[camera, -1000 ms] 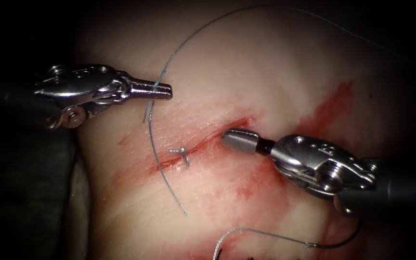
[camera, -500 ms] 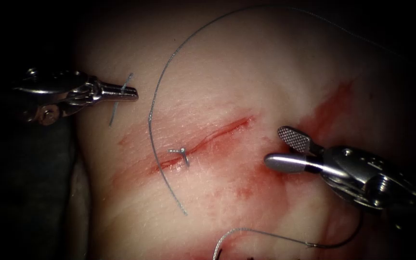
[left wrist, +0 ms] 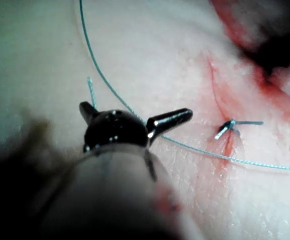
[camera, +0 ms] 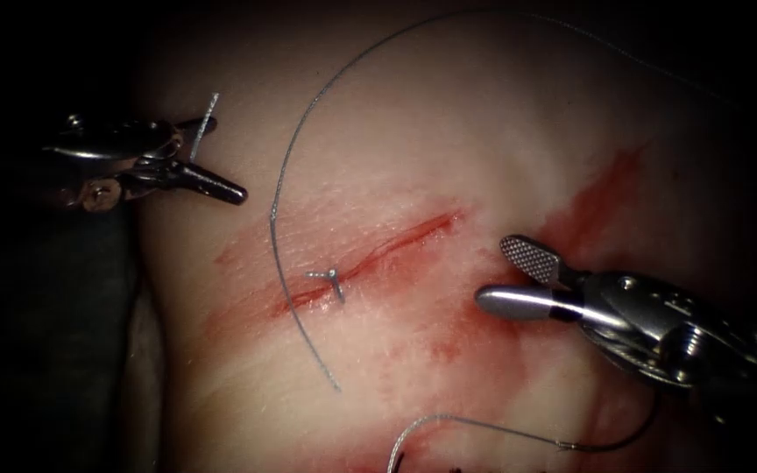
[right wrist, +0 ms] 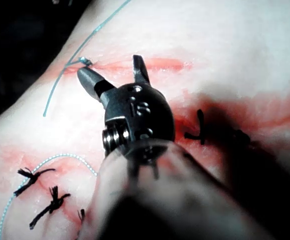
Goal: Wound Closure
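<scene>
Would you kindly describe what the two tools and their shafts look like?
Both are polished silver metal. The right tool has short, rounded jaws, one with a cross-hatched gripping face, on a hinged wrist with a round screw, ahead of a dark shaft. The left tool has slimmer, pointed jaws, a silver wrist with a small ring-shaped pivot, and a dark shaft. In the right wrist view its wrist housing carries embossed markings.

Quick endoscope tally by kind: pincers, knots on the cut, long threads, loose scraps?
Pincers, both open, gripping nothing: 2 (left pincer, right pincer)
Knot on the cut: 1
Long threads: 2 (arc, lower loop)
Thread scrap by left pincer: 1
Total: 6
</scene>
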You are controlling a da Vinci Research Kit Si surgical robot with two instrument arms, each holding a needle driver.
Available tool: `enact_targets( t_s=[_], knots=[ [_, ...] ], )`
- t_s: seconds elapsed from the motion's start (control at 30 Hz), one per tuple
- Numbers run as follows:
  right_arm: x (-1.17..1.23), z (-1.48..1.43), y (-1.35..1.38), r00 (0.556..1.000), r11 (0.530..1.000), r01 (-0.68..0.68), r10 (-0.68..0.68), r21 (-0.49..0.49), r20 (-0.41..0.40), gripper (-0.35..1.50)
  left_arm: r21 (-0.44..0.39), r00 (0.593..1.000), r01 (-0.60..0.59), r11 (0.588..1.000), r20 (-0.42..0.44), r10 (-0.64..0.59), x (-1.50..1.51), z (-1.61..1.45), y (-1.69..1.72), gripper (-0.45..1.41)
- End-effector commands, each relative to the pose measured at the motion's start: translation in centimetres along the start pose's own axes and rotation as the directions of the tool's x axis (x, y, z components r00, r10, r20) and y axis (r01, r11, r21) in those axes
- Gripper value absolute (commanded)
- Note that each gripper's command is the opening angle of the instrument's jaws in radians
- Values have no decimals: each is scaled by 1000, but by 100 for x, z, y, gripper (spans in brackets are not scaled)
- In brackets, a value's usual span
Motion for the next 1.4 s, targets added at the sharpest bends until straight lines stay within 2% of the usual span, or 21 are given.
enact_targets(
  t_s=[0.03, 0.13, 0.2, 0.33, 0.43, 0.57, 0.9, 1.2, 1.4],
  knots=[
    [-3, 8, -2, 1000, 1000, 1, -1, 2, -1, 106, 1, 999, -51, 999, 3, 51, -1, 9, 1, 140],
    [-3, 8, -3, 1000, 1000, 1, -1, 2, -1, 108, -22, 991, -131, 991, -12, 131, 6, 20, 6, 140],
    [-3, 8, -3, 1000, 1000, 1, -1, 2, -1, 108, -67, 989, -147, 987, -30, 145, 10, 30, 9, 140],
    [-3, 8, -5, 1000, 1000, 1, -1, 1, -1, 108, -153, 974, -198, 968, -139, 177, 21, 48, 13, 138],
    [-4, 9, -7, 1000, 1000, 1, -1, 1, -2, 110, -158, 955, -274, 949, -164, 248, 28, 57, 12, 138],
    [-4, 9, -9, 1000, 1000, 1, -1, 5, 1, 110, -165, 946, -304, 938, -170, 276, 25, 66, 10, 140],
    [-6, 9, -14, 1000, 1000, 1, -1, 10, 4, 110, -166, 934, -345, 924, -157, 321, 10, 78, -8, 140],
    [-6, 9, -17, 1000, 1000, -5, 5, 12, 6, 111, -125, 937, -349, 929, -40, 347, -6, 78, -29, 140],
    [-7, 9, -18, 1000, 1000, -5, 5, 13, 6, 113, -59, 941, -334, 941, 40, 337, -8, 64, -36, 140]
  ],
)
